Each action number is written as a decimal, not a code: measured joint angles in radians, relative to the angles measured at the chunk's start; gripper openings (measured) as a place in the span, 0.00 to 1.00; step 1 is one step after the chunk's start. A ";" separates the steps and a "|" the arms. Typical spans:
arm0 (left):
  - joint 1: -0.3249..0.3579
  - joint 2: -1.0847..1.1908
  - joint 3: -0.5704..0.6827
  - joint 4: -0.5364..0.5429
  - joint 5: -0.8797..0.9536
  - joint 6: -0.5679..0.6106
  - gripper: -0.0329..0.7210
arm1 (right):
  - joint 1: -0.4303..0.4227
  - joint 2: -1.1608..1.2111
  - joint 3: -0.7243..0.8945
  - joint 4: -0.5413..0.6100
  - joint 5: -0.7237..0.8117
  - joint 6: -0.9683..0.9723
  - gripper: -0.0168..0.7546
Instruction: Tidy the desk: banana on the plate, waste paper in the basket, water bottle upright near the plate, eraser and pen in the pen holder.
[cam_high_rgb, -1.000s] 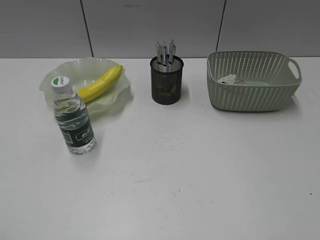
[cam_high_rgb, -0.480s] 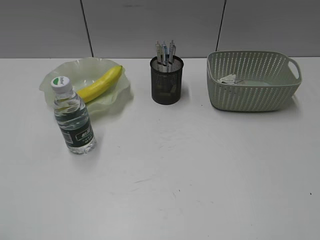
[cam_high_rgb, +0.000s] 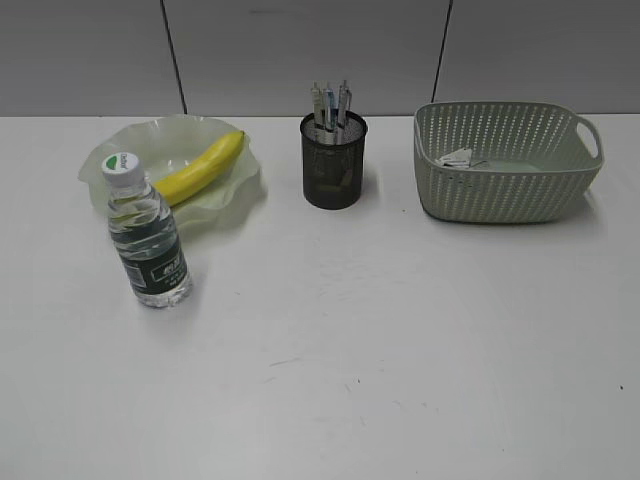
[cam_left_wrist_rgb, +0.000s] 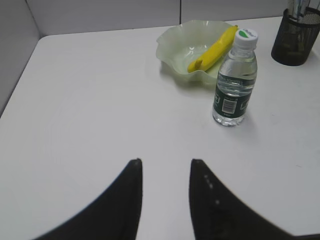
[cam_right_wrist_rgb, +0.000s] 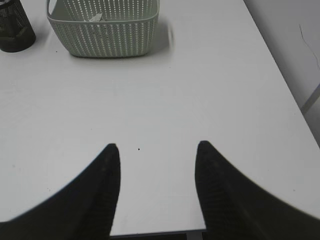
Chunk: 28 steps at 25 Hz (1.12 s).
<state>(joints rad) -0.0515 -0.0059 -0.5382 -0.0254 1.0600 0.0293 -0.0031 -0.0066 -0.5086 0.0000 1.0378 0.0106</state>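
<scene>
The banana (cam_high_rgb: 203, 167) lies in the pale green wavy plate (cam_high_rgb: 112, 150) at the back left; both also show in the left wrist view, banana (cam_left_wrist_rgb: 215, 47) and plate (cam_left_wrist_rgb: 176, 46). The water bottle (cam_high_rgb: 147, 236) stands upright just in front of the plate, also in the left wrist view (cam_left_wrist_rgb: 235, 80). The black mesh pen holder (cam_high_rgb: 334, 162) holds several pens (cam_high_rgb: 331, 103); the eraser is not visible. The waste paper (cam_high_rgb: 458, 158) lies in the green basket (cam_high_rgb: 505, 190). My left gripper (cam_left_wrist_rgb: 166, 162) and right gripper (cam_right_wrist_rgb: 157, 146) are open and empty, over bare desk, out of the exterior view.
The white desk (cam_high_rgb: 400, 340) has a few small dark specks. A grey partition wall runs along the back. In the right wrist view the desk's right edge (cam_right_wrist_rgb: 280, 65) and front edge are close; the basket (cam_right_wrist_rgb: 105, 30) and pen holder (cam_right_wrist_rgb: 15, 30) sit far ahead.
</scene>
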 joint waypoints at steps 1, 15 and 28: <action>0.000 0.000 0.000 0.000 0.000 0.000 0.36 | 0.000 0.000 0.000 0.000 0.000 0.000 0.53; 0.000 0.000 0.000 0.000 0.000 0.000 0.36 | 0.000 0.000 0.000 0.000 0.000 -0.002 0.53; 0.000 0.000 0.000 0.000 0.000 0.000 0.36 | 0.000 0.000 0.000 0.000 0.000 -0.002 0.53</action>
<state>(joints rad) -0.0515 -0.0059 -0.5382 -0.0254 1.0600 0.0293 -0.0031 -0.0066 -0.5086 0.0000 1.0378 0.0088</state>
